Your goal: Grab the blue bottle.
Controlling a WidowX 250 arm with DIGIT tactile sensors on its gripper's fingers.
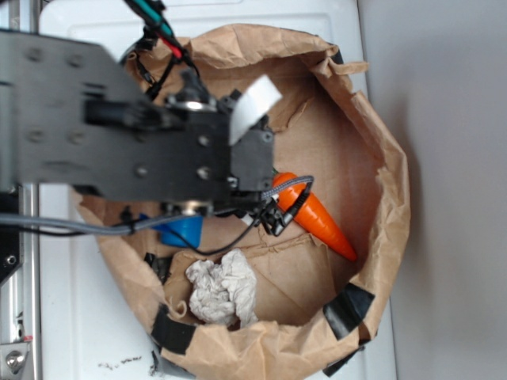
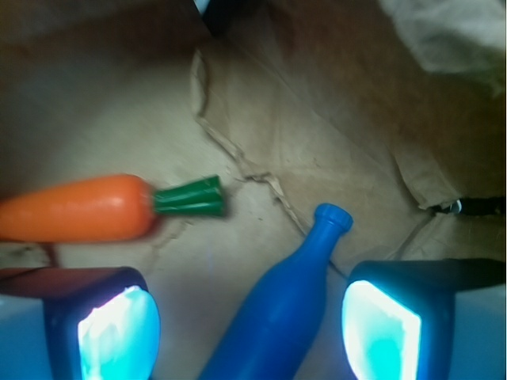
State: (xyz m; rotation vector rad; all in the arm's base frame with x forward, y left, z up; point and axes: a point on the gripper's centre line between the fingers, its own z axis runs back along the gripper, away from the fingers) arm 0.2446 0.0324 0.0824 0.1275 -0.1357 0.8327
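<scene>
**Entry: fingers spread over the blue bottle, no contact**

I am over the crumpled brown paper bag (image 1: 380, 158), rolled down into a round basin with black tape patches on its rim. Everything below is placed relative to that bag.

My gripper (image 2: 249, 328) is spread wide. In the wrist view the two pale glowing finger pads (image 2: 119, 332) sit at the lower corners, and the small bright-blue plastic toy bottle (image 2: 277, 317) lies on the bag floor between them, touching neither. It lies on its side, tilted, with the narrow neck and flared lip pointing away from me and slightly toward the right pad.

In the exterior view my arm hides most of the bottle; only a blue patch (image 1: 181, 231) shows beneath it, on the bag floor near the left wall.

The orange toy carrot with a green top (image 2: 95, 207) lies on the bag floor beyond my left pad, apart from the bottle, its green end nearest the bottle's neck.

A crumpled white cloth or paper wad (image 1: 223, 289) rests near the bag's lower rim.
</scene>
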